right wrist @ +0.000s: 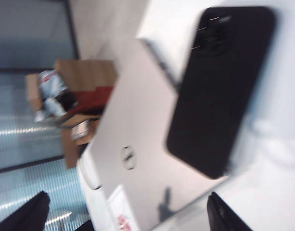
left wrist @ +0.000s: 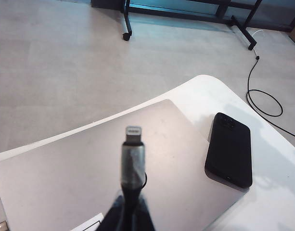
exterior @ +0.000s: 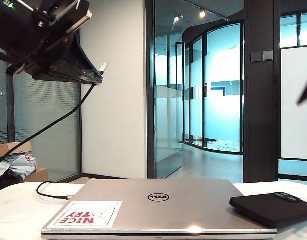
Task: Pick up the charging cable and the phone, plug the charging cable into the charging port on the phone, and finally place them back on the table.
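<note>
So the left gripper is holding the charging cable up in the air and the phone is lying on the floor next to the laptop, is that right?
Not quite. The phone lies on the white table, partly over the laptop edge, not on the floor; the left wrist view shows this. The left gripper does hold the charging cable up in the air.

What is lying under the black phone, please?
The flat black rectangular phone rests partly on the corner of the closed silver Dell laptop and partly over the white table. The surface directly beneath it is covered.
</note>
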`<state>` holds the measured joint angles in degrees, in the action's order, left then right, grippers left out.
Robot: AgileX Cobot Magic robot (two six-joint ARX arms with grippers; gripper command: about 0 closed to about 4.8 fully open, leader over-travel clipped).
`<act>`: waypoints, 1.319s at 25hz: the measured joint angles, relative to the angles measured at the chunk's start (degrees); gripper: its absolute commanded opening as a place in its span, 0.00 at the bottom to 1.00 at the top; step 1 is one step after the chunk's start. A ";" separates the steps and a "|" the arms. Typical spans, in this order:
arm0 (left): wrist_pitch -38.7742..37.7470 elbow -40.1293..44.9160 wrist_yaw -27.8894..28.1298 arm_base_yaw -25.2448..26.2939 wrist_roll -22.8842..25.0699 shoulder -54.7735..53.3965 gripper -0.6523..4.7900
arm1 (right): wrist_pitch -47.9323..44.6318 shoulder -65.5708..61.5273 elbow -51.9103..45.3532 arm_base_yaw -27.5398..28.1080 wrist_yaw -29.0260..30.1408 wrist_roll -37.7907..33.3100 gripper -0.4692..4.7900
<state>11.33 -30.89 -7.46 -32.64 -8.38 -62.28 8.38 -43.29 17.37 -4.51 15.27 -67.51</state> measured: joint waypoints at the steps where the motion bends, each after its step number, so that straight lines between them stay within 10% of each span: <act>1: -0.02 0.00 0.00 0.00 -0.02 0.00 0.11 | 0.09 -0.66 -0.33 0.39 0.07 -0.02 1.00; 33: 0.04 0.00 0.00 0.00 -0.02 0.00 0.11 | -48.19 -51.17 -3.74 3.98 10.40 0.26 1.00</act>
<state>11.38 -30.89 -7.46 -32.64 -8.40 -62.28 -39.81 -94.45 13.63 -0.54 25.67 -67.24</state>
